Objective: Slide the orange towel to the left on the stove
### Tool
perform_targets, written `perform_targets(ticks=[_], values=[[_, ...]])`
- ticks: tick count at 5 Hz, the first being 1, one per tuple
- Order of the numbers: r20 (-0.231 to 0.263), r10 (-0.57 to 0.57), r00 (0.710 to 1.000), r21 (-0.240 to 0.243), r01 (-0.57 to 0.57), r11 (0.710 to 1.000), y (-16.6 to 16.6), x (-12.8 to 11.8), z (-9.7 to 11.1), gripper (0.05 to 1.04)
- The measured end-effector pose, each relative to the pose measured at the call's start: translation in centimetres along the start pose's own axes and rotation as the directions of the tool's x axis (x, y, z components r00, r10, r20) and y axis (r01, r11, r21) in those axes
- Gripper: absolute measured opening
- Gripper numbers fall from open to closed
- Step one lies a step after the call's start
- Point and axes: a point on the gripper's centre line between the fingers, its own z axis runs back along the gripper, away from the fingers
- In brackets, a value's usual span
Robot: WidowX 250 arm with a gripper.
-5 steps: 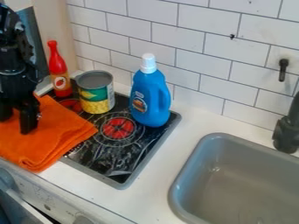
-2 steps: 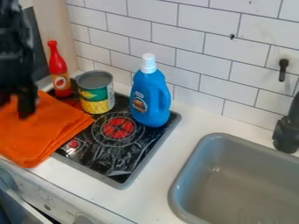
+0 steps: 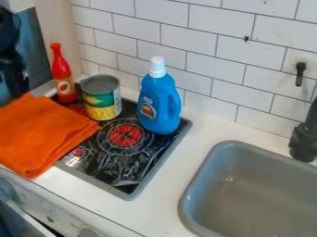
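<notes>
I judge this to be the cloth-handling step, with the black gripper (image 3: 11,67) at the upper left, near the far edge of the orange cloth (image 3: 40,134); I can't tell whether it's spread or pressed together. The cloth lies partly over the stovetop (image 3: 117,169); touching it next calls for a low, gentle approach clear of the slim red bottle (image 3: 62,76). It looks soft, thick and loosely folded, beside a ribbed round can (image 3: 101,99) and glossy black panel
</notes>
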Motion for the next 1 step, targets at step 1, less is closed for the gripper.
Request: perform_targets(ticks=[1], values=[[-0.064, -0.017, 0.998, -0.049, 0.014, 0.999, -0.88, -1.2, 0.7, 1.0]])
